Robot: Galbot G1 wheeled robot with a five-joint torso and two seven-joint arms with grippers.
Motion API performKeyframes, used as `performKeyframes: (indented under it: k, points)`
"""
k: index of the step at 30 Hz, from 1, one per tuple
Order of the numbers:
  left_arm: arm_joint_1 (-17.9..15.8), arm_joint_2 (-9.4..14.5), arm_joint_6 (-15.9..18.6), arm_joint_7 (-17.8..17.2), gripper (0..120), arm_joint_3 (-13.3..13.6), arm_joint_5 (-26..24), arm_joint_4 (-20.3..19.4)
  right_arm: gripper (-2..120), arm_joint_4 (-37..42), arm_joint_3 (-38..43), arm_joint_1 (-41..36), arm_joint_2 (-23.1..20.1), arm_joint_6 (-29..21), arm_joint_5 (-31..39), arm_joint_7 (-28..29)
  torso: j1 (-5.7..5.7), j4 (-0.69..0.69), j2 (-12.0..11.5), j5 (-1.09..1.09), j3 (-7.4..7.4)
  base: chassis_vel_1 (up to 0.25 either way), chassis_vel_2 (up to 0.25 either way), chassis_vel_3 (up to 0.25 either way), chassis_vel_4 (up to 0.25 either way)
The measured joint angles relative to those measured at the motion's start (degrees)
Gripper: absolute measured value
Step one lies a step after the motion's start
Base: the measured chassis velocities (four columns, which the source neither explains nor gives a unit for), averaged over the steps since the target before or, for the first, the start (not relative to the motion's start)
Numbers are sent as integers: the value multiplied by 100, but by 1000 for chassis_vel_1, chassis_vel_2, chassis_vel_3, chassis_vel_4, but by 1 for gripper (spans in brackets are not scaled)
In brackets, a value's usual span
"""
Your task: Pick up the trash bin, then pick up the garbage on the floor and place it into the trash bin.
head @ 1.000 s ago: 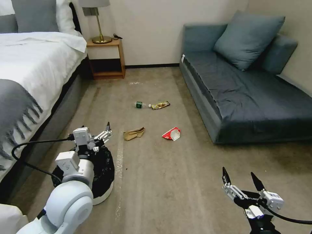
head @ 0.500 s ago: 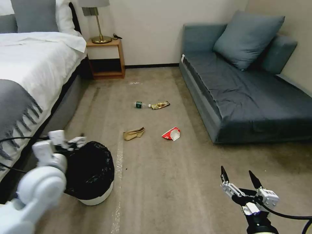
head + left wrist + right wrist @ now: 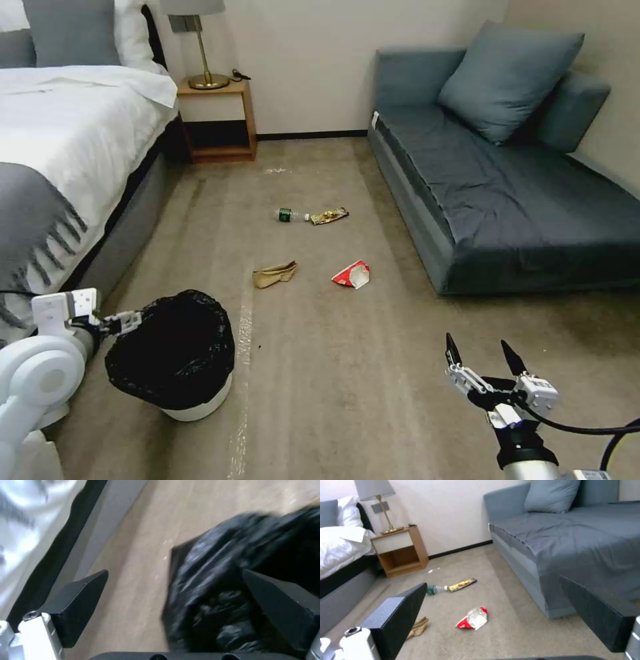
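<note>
Left pincer (jaws spread wide) sits at the trash bin rim beside the bed; right pincer hovers open; garbage lies scattered on the floor.

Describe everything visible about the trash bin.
The trash bin is a small round white plastic tub, lined with a crinkly black bag whose edge is folded down over the rim and hides most of the wall. It stands upright on the carpet beside the bed; no litter shows inside it. The left gripper is at the rim on the bed side, fingers open; the left wrist view shows one finger over the bag and the other over carpet, so the rim lies between them, not yet gripped.
</note>
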Motion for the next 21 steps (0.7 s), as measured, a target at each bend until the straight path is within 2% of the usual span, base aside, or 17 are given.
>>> performKeyframes:
  k: [3, 6, 9, 11, 13, 15, 17, 19, 21]
  points:
    - [14, -29, 0, 0, 100, 7, 21, 118, 100, -44, 0, 35, -22, 0, 14, 2, 0, 0, 0, 0, 0, 0, 0, 0, 0]
    - [-50, -182, -9, 36, 100, 114, 69, 432, 100, -204, -46, 134, -42, 0, 0, 3, 0, 0, 0, 0, 0, 0, 0, 0, 0]
    - [-103, -273, -16, 52, 100, 229, 87, 463, 100, -259, -75, 160, -34, 2, -54, 3, 0, 0, 0, 0, 0, 0, 0, 0, 0]
    - [-239, -382, -25, 66, 100, 432, 128, 492, 100, -328, -84, 186, -33, 20, -142, -2, 0, 0, 0, 0, 0, 0, 0, 0, 0]
    - [-280, -399, -26, 67, 100, 478, 131, 508, 100, -348, -82, 195, -35, 32, -158, -9, 0, 0, 0, 1, 0, 0, 0, 0, 0]
    - [-445, -453, -31, 73, 100, 666, 143, 597, 100, -413, -69, 222, -49, 51, -182, -23, 0, 0, 0, 1, 0, 0, 0, 0, 0]
    - [-704, -518, -37, 76, 100, 975, 184, 836, 100, -521, -53, 252, -81, 51, -183, -25, 0, -1, 0, 1, 0, 0, 0, 0, 0]
    - [-753, -531, -38, 76, 100, 1036, 190, 890, 100, -538, -51, 255, -87, 51, -183, -24, 0, -1, 0, 1, 0, 0, 0, 0, 0]
    - [-980, -604, -42, 78, 100, 1308, 209, 1181, 100, -615, -37, 274, -116, 48, -183, -25, 0, -1, 0, 0, 0, 0, 0, 0, 0]
